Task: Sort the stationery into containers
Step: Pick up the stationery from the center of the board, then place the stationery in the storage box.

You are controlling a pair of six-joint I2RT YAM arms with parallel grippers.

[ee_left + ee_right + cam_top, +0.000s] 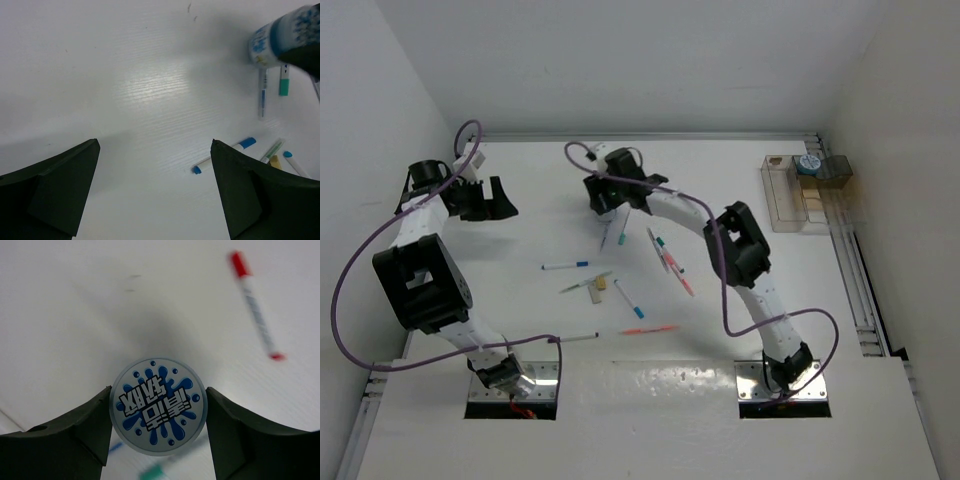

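My right gripper (158, 407) is shut on a round blue-grey roll (158, 390) with a blue splash label, held just above the white table. The roll also shows in the left wrist view (280, 36). In the top view the right gripper (607, 203) is at the back centre, over a teal-capped pen (621, 236). My left gripper (496, 203) is open and empty at the back left. Several pens lie mid-table, among them a blue-capped one (566, 266) and red ones (672, 258). The clear box (790, 205) and tan box (837, 170) stand at the back right, another roll (807, 163) inside.
A tiny tan block (601, 284) lies among the pens. An orange pen (648, 329) and another pen (578, 338) lie near the front. A red-capped pen (256, 305) lies beyond the held roll. A rail (855, 270) runs along the table's right edge.
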